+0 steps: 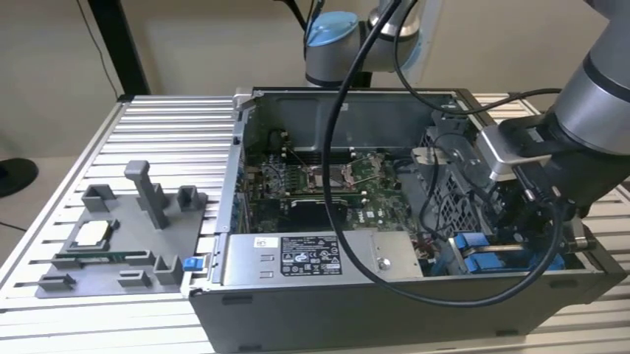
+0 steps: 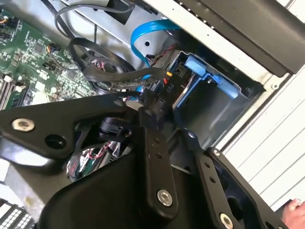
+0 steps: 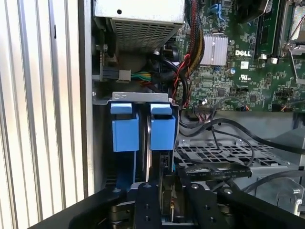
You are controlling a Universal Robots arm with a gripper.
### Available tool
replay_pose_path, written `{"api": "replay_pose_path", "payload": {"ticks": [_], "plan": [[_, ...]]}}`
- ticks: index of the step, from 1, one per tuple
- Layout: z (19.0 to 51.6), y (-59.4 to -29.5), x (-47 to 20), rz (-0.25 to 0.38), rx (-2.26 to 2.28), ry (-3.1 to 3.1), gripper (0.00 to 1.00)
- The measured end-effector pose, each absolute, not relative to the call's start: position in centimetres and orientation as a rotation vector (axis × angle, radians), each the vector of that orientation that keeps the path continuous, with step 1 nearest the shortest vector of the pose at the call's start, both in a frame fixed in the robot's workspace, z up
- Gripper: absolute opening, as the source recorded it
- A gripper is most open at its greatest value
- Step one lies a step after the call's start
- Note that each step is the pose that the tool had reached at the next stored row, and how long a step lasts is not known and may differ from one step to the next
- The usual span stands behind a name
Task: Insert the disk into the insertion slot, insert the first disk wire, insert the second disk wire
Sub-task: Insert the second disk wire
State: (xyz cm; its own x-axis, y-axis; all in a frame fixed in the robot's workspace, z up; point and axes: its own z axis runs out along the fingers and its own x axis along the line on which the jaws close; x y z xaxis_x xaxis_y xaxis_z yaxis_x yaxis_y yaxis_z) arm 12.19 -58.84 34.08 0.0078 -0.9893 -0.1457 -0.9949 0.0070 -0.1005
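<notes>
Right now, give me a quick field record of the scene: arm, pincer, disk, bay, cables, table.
arm: reaching into the open grey computer case at the exterior view's right
pincer: down at the drive bays, holding nothing
disk: bright blue plastic carrier frame sits upright in the dark-grey drive bay
neighbouring bay: second blue carrier beside it
cables: light-blue flat cable and black wires near the bay
power supply: grey labelled box
table: ribbed aluminium top with grey parts fixture

computer case [image 1: 394,310] on slatted table [image 1: 147,147], parts tray [image 1: 118,243] at its exterior view's left
</notes>
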Motion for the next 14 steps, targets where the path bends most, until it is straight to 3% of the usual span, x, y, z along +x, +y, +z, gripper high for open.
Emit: {"api": "replay_pose_path", "payload": {"ticks": [14], "plan": [[39.5,-58.8,12.2,0.048,-2.098,2.097,1.00]]}}
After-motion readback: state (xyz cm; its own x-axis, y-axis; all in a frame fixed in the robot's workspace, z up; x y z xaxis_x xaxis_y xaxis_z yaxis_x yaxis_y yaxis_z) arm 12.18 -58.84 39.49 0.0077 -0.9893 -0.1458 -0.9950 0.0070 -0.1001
